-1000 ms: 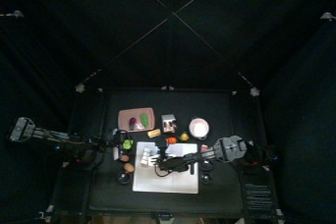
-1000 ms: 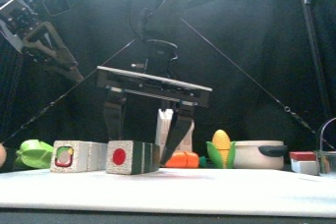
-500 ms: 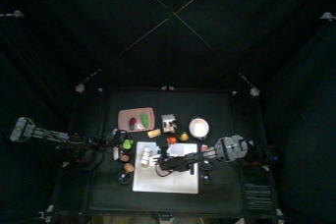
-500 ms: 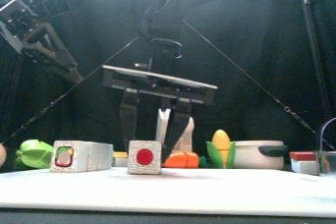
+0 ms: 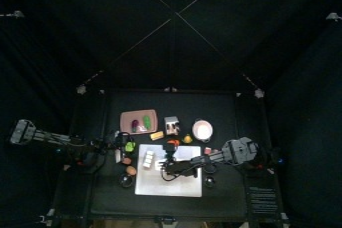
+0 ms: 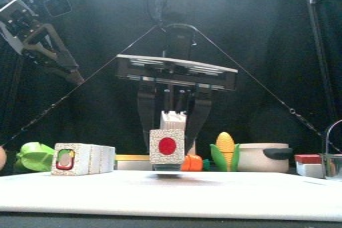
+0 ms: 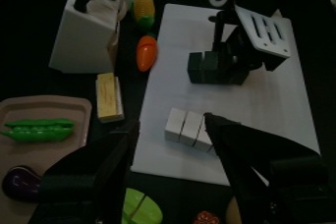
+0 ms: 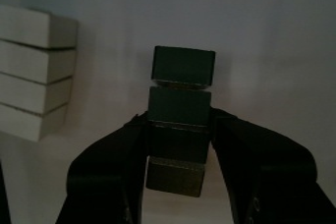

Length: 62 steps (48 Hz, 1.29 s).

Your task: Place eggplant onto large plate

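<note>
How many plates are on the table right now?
1. The reddish-brown large plate sits beyond the white board's left side. None appears hidden.

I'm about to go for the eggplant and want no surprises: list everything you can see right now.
white board: 1, white, table's middle
large plate: 1, reddish-brown, beside the board
pea pod: 1, green, on the large plate
eggplant: 1, dark purple, at the large plate's corner
wooden bar: 1, tan, between large plate and board
segmented block: 1, white, on the board
red-dot block: 1, white with a red dot, over the board
corn: 1, yellow and green, behind the board
pot: 1, grey, beside the corn
left gripper: 1, black, open, off the board's side
right gripper: 1, black, holding the red-dot block
</note>
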Each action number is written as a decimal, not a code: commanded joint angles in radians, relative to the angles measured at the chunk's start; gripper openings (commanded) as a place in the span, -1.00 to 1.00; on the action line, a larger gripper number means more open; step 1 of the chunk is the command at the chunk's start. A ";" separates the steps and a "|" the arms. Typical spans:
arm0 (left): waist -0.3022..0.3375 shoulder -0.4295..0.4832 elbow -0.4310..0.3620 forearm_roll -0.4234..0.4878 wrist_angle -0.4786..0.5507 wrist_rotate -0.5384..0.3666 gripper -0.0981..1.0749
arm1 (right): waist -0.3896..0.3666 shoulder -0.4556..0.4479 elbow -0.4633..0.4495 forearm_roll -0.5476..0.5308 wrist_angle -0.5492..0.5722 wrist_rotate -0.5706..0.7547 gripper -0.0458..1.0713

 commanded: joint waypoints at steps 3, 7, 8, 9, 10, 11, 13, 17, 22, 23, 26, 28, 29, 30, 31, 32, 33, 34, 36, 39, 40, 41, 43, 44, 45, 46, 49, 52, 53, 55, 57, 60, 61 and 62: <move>0.002 0.002 -0.011 0.003 -0.002 -0.002 0.72 | 0.014 -0.052 -0.018 0.017 0.011 0.006 0.24; 0.003 0.002 -0.011 0.003 -0.002 -0.002 0.72 | 0.018 -0.051 -0.021 0.020 0.011 0.008 0.24; 0.002 0.002 -0.011 0.003 -0.002 -0.002 0.72 | 0.017 -0.049 -0.023 0.020 0.011 0.008 0.24; 0.003 0.002 -0.011 0.003 -0.003 -0.002 0.72 | 0.018 -0.049 -0.023 0.020 0.012 0.011 0.24; 0.003 0.002 -0.011 0.003 -0.002 -0.002 0.72 | 0.017 -0.048 -0.023 0.017 0.011 0.018 0.24; 0.002 0.002 -0.011 0.003 -0.002 -0.002 0.72 | 0.018 -0.048 -0.021 0.015 0.012 0.028 0.24; 0.002 0.000 -0.011 0.003 -0.002 -0.002 0.72 | 0.018 -0.043 -0.020 0.006 0.011 0.054 0.24; 0.002 0.002 -0.009 0.003 -0.002 -0.002 0.72 | 0.020 -0.043 -0.011 -0.023 0.006 0.101 0.24; 0.002 0.002 -0.011 0.003 -0.002 -0.002 0.72 | 0.023 -0.044 -0.002 -0.061 -0.012 0.135 0.24; 0.003 0.002 -0.011 0.003 -0.002 -0.002 0.72 | 0.021 -0.044 -0.002 -0.064 -0.017 0.140 0.24; 0.003 0.002 -0.011 0.003 -0.002 -0.002 0.72 | 0.023 -0.044 0.000 -0.067 -0.031 0.143 0.24; 0.003 0.002 -0.009 0.003 -0.002 -0.002 0.72 | 0.021 -0.043 0.002 -0.067 -0.035 0.143 0.24; 0.002 0.002 -0.009 0.003 -0.002 -0.002 0.72 | 0.023 -0.043 0.003 -0.066 -0.035 0.143 0.24; 0.003 0.002 -0.011 0.003 -0.002 -0.002 0.72 | 0.021 -0.043 0.005 -0.064 -0.035 0.144 0.24; 0.003 0.002 -0.011 0.003 -0.002 0.000 0.72 | 0.021 -0.043 0.006 -0.064 -0.035 0.144 0.24; 0.002 0.002 -0.009 0.003 -0.002 -0.002 0.72 | 0.023 -0.043 0.011 -0.061 -0.035 0.144 0.24; 0.003 0.002 -0.009 0.003 -0.002 -0.002 0.72 | 0.023 -0.043 0.014 -0.060 -0.037 0.144 0.24; 0.003 0.002 -0.011 0.003 -0.002 -0.002 0.72 | 0.023 -0.043 0.015 -0.058 -0.037 0.144 0.24; 0.003 0.002 -0.009 0.003 -0.002 -0.002 0.72 | 0.023 -0.044 0.021 -0.057 -0.035 0.144 0.24; 0.003 0.002 -0.008 0.003 -0.002 -0.002 0.72 | 0.023 -0.044 0.029 -0.052 -0.037 0.146 0.24; 0.003 0.002 -0.008 0.003 -0.002 -0.002 0.72 | 0.023 -0.044 0.029 -0.052 -0.037 0.146 0.24; 0.005 0.002 -0.008 0.003 -0.002 -0.002 0.72 | 0.023 -0.044 0.031 -0.052 -0.038 0.146 0.24; 0.005 0.002 -0.008 0.003 -0.002 0.000 0.72 | 0.023 -0.044 0.032 -0.055 -0.038 0.146 0.24; 0.006 0.002 -0.008 0.003 -0.002 -0.002 0.72 | 0.023 -0.043 0.034 -0.055 -0.038 0.146 0.24; 0.006 0.002 -0.008 0.003 -0.002 -0.002 0.72 | 0.025 -0.043 0.035 -0.057 -0.038 0.146 0.24; 0.006 0.002 -0.008 0.003 -0.002 -0.002 0.72 | 0.025 -0.043 0.037 -0.057 -0.038 0.146 0.25; 0.006 0.000 -0.008 0.003 -0.003 -0.002 0.72 | 0.025 -0.041 0.041 -0.058 -0.038 0.147 0.26; 0.008 0.002 -0.008 0.003 -0.002 -0.002 0.72 | 0.026 -0.041 0.044 -0.063 -0.040 0.147 0.29; 0.008 0.002 -0.006 0.003 -0.002 -0.002 0.72 | 0.026 -0.041 0.046 -0.064 -0.040 0.147 0.31; 0.006 0.000 -0.008 0.003 -0.002 -0.002 0.72 | 0.028 -0.041 0.048 -0.067 -0.040 0.147 0.36; 0.006 0.002 -0.006 0.003 -0.002 -0.002 0.72 | 0.031 -0.043 0.049 -0.072 -0.040 0.147 0.41; 0.008 0.002 -0.006 0.003 -0.002 -0.002 0.72 | 0.031 -0.043 0.051 -0.075 -0.041 0.144 0.52; 0.008 0.002 -0.006 0.003 -0.002 -0.002 0.72 | 0.031 -0.043 0.051 -0.074 -0.044 0.143 0.55; 0.008 0.002 -0.006 0.003 -0.002 -0.002 0.72 | 0.031 -0.041 0.051 -0.072 -0.046 0.141 0.59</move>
